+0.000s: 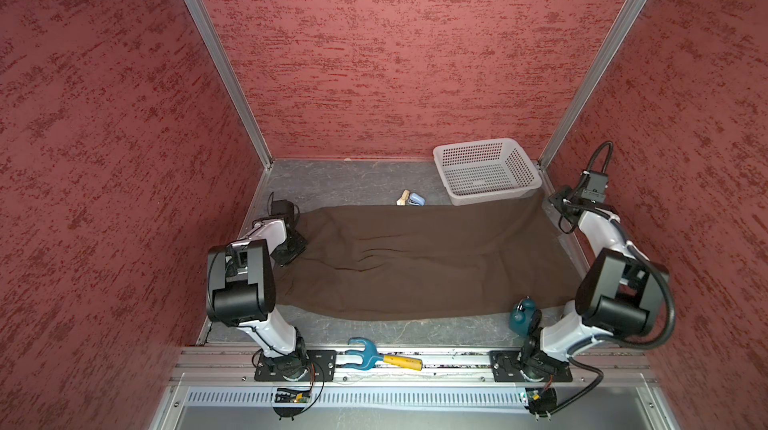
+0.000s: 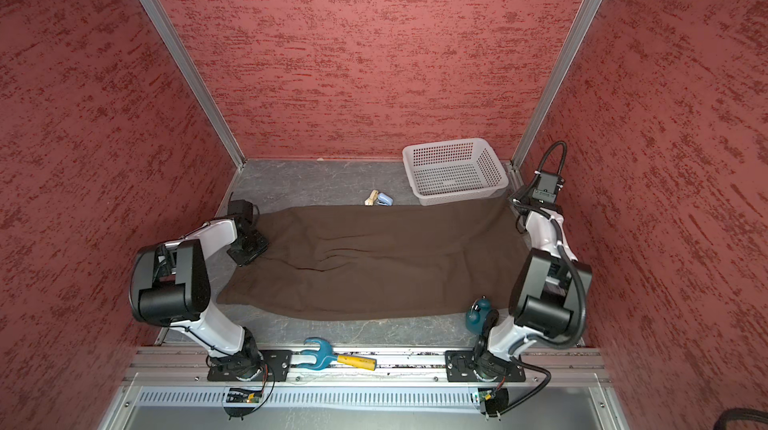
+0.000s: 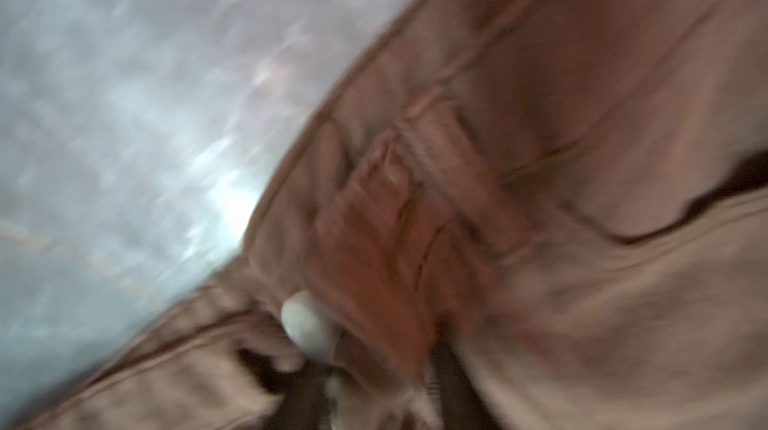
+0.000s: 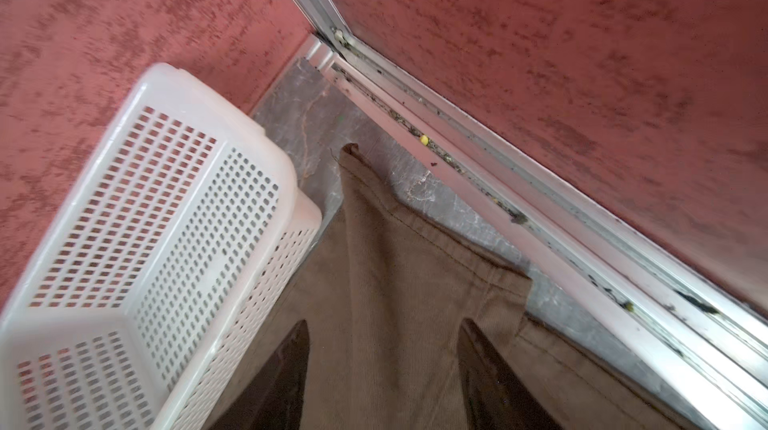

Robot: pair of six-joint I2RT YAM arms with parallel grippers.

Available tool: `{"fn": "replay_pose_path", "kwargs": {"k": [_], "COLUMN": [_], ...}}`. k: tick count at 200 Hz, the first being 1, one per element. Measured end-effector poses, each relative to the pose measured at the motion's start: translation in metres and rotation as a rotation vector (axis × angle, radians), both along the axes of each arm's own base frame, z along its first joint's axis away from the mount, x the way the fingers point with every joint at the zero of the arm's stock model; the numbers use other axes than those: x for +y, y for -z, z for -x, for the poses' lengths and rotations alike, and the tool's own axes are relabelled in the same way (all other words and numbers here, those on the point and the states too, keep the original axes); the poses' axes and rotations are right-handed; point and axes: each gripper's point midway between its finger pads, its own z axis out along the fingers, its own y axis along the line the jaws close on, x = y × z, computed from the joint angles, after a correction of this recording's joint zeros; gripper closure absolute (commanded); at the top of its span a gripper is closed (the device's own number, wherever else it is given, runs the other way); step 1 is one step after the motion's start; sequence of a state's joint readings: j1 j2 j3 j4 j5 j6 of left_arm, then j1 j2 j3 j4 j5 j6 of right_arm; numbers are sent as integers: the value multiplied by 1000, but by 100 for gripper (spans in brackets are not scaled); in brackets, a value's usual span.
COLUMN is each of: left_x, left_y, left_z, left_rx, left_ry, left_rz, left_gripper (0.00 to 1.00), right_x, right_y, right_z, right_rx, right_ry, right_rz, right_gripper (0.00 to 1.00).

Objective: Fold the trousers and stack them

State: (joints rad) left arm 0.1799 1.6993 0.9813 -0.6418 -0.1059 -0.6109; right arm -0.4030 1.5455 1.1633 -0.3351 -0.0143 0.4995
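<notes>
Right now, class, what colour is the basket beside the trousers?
White basket, perforated with small holes; shows best in the right wrist view.

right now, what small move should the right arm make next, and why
Probably lower the right gripper: its jaws stand part open above the hem corner of the trousers, which lie flat, and the white basket sits close beside it.
</notes>
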Motion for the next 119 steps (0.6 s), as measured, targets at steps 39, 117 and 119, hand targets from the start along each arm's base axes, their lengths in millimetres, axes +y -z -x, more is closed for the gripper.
{"fn": "replay_pose_path", "kwargs": {"k": [39, 117, 119], "left_x": [1, -11, -11], "left_y": [-1, -37, -40], "left_z": [-22, -16, -16], "left_rx": [-61, -197, -203], "left_ry": [8, -6, -5], "left_rz": [41, 152, 150], "left_gripper": [100, 100, 100], "right_x": [17, 27, 27], "right_y": [12, 76, 79], "right_z": [40, 68, 68], "right_rx": [55, 277, 283], "right_ry": [-5, -21, -21], "right_rz": [-17, -83, -86], "right_gripper": [46, 47, 47]}}
